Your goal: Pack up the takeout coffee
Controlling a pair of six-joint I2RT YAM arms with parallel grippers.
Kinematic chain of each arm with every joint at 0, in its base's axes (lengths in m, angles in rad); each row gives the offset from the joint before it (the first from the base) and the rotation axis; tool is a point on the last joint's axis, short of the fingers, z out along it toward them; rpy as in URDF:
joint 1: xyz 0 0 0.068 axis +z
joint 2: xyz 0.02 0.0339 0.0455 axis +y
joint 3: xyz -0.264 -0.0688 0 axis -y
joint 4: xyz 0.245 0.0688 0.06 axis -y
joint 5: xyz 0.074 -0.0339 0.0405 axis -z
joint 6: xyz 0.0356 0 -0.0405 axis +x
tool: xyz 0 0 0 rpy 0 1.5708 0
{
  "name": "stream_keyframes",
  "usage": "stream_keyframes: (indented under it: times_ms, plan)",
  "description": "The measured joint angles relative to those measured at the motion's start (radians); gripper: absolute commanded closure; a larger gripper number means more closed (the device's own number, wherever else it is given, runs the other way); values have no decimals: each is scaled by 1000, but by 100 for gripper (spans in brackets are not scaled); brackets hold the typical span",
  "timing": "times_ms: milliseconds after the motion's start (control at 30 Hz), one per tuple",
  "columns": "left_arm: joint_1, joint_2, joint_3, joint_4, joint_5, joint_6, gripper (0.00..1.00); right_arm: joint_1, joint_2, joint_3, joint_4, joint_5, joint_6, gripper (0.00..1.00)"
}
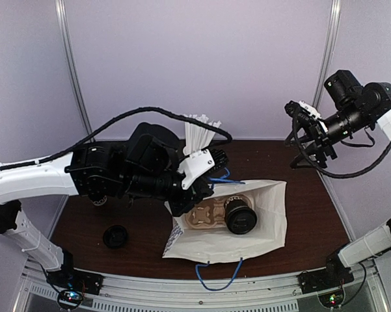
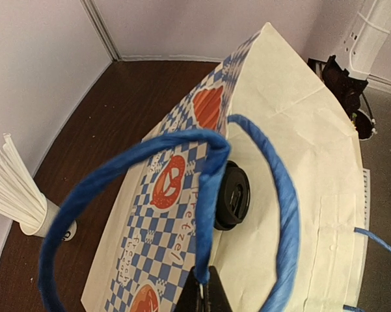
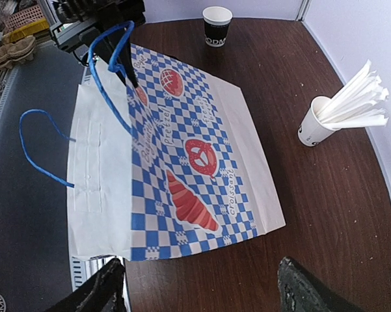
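Nearest, at the table's (image 1: 312, 214) near-left corner, a loose lid (image 1: 115, 236) lies by itself, and the paper bag's (image 1: 267, 221) free handle (image 1: 218, 276) droops over the near edge. The bag lies on its side mid-table with its mouth held open. Inside it is the takeout coffee (image 1: 241, 216), lid on, touching a cardboard carrier (image 1: 205, 216). Whether the cup is seated in one of the carrier's wells cannot be told.

The left gripper (image 2: 202, 292) has its jaws closed on the bag's other blue handle (image 2: 208, 169), lifting it. The right gripper (image 3: 205, 289) hangs above the table's far-right corner, its jaws spread wide and holding nothing.

Toward the far edge stand a cup of straws (image 1: 198, 140) and a lidless cup (image 3: 216, 25), both outside the bag.

The coffee looks as good as packed, so the care now lies in the handle. The pull should probably stay gentle and straight up, since a sideways tug could shift the cup. If the right arm comes in to settle the cup, it should reach in through the open mouth, clear of the handle loop.
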Motion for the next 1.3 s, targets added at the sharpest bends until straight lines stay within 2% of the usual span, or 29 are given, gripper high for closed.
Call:
stream_keyframes:
  times_ms: [200,400,500,600,767,867,1100,1300]
  plan:
    - [-39,-25,-30,1,-20,-13,100,-30,0,-71,24,-13,12,19]
    - [-33,-26,-36,11,-66,-15,100,-32,1,-83,42,-15,27,19]
    - [2,-15,-21,11,-56,-14,100,-33,1,-85,51,-15,31,18]
    - [90,17,10,12,-4,-16,100,-33,1,-92,64,-16,38,18]
    - [220,83,52,16,54,-11,61,-33,1,-102,71,-16,49,18]
    - [266,110,80,19,67,0,49,-33,1,-102,76,-16,51,18]
    - [307,116,138,12,60,31,26,-33,1,-113,86,-16,56,18]
    - [306,83,255,-67,56,77,21,-34,9,-114,92,-20,63,18]
